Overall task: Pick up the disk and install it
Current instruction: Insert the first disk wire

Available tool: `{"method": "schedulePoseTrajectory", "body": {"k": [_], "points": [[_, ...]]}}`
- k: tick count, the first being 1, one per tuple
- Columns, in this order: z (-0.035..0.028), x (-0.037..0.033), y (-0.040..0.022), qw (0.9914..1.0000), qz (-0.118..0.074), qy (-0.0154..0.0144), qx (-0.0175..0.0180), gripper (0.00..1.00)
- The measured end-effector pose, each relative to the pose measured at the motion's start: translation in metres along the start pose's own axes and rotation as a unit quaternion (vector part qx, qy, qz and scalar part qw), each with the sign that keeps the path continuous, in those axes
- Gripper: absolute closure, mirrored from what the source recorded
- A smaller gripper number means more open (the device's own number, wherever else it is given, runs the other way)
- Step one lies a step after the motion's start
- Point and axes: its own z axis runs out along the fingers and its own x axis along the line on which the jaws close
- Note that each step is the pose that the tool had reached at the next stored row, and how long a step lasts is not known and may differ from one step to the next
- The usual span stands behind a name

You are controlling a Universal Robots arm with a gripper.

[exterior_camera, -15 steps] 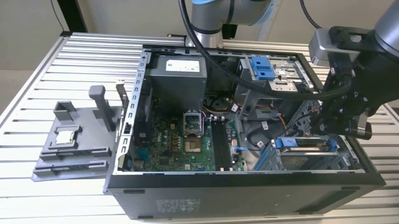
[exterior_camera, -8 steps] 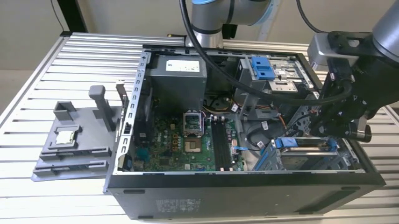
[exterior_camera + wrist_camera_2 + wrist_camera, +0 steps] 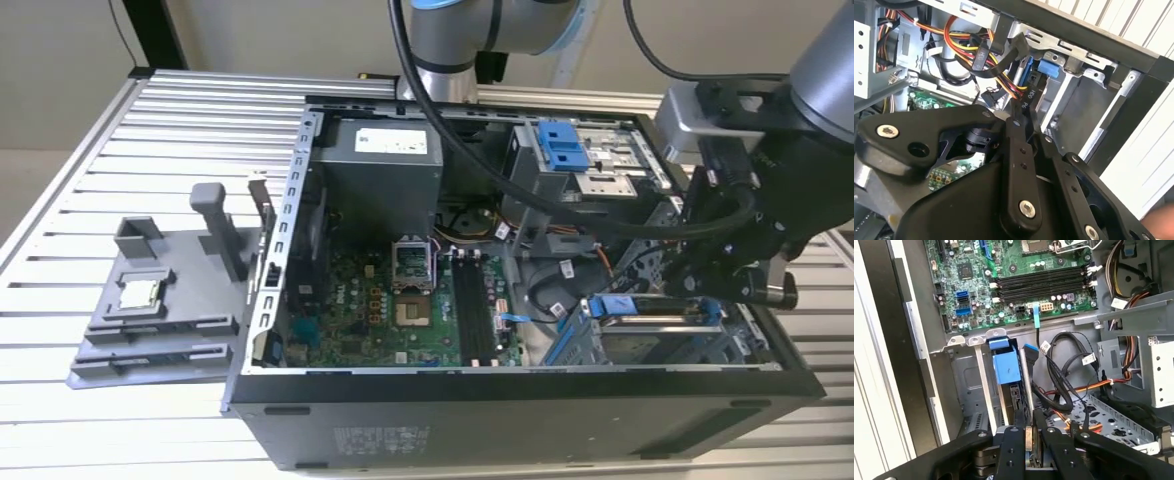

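First wrist view; disk [image 3: 1016, 400] betw. hand [image 3: 1028, 421] fingers

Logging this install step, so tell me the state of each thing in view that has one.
computer case: open, side panel off, lying on its side.
tool: shut on the disk.
disk: on edge in the drive bay, held by the tool.
processor chip: loose on the grey stand outside the case.
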Motion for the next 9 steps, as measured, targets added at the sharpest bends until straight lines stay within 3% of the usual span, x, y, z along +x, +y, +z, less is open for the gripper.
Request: {"method": "schedulePoseTrajectory", "body": {"k": [3,9], "points": [[0.0031,0.0003,0.0001,0.99998,-0.006,0.0008,-0.0001,1.00],[0.0033,0.0001,0.0002,0.99997,-0.007,0.0011,-0.0002,1.00]]}}
